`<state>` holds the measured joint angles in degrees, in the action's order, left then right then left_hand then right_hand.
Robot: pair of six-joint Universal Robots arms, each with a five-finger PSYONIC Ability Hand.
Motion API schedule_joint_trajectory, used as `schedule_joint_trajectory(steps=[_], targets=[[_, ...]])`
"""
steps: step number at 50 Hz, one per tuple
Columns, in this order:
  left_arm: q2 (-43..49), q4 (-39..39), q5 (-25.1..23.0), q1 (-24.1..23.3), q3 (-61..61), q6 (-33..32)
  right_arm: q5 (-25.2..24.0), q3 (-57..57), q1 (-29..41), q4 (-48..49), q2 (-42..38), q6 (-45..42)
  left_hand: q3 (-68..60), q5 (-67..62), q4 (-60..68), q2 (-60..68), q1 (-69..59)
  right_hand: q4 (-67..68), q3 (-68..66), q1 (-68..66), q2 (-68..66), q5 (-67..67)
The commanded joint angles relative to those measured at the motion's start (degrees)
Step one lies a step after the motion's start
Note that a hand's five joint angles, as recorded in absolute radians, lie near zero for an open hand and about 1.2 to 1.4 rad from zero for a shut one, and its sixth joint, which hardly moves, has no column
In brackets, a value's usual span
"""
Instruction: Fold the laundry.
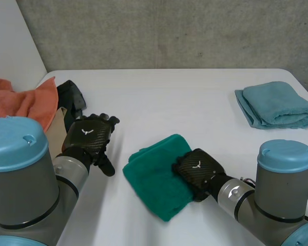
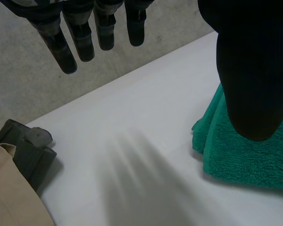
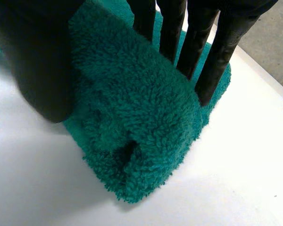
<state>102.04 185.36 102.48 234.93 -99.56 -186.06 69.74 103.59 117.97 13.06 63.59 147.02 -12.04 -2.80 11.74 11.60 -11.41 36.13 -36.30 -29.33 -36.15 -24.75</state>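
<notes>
A dark green towel (image 1: 154, 174), folded into a thick small bundle, lies on the white table (image 1: 169, 102) in front of me. My right hand (image 1: 197, 171) rests on the towel's right side. In the right wrist view its straight fingers (image 3: 198, 42) lie across the top of the green towel (image 3: 146, 117) and the thumb (image 3: 37, 61) stands beside the folded edge. My left hand (image 1: 90, 136) hovers over bare table to the left of the towel, fingers (image 2: 75, 42) spread and straight, holding nothing. The green towel (image 2: 245, 155) shows past its thumb (image 2: 252, 70).
A folded light-blue towel (image 1: 277, 105) lies at the far right of the table. At the left edge sits a pile: an orange cloth (image 1: 25, 100), a dark grey cloth (image 1: 72, 97) and a beige cloth (image 1: 56, 123). A concrete wall stands behind the table.
</notes>
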Motion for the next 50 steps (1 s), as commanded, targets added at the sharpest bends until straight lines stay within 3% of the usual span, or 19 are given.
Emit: schedule_joint_trajectory(steps=[1,17,25,41,50], targets=[[-0.09,0.0,0.0,0.0,-0.02,0.0,-0.04,-0.58,-0.02,0.57,-0.04,-0.24,2.04,2.8,-1.74,-1.6,1.41,40.52,-40.35,-47.31,-40.49,-41.89],[-0.18,0.0,0.0,0.18,-0.19,0.0,1.36,-6.81,-0.02,1.53,-0.74,-7.7,2.04,2.8,-1.74,-1.6,1.41,43.87,-43.7,-50.67,-43.85,-45.25],[-0.18,0.0,0.0,0.26,-0.19,0.0,2.42,-16.3,-1.68,1.53,-0.92,-12.98,2.04,2.8,-1.74,-1.6,1.41,43.87,-43.7,-50.67,-43.85,-45.25],[-0.18,0.0,0.0,0.44,-0.19,0.0,-0.39,-46.27,-18.38,1.09,-9.96,-12.37,2.04,2.8,-1.74,-1.6,1.41,43.87,-43.7,-50.67,-43.85,-45.25],[-0.09,0.0,0.0,0.44,-0.28,0.0,-5.05,-57.79,-30.24,1.36,-20.42,-1.92,2.04,2.8,-1.74,-1.6,1.41,43.87,-43.7,-50.67,-43.85,-45.25]])
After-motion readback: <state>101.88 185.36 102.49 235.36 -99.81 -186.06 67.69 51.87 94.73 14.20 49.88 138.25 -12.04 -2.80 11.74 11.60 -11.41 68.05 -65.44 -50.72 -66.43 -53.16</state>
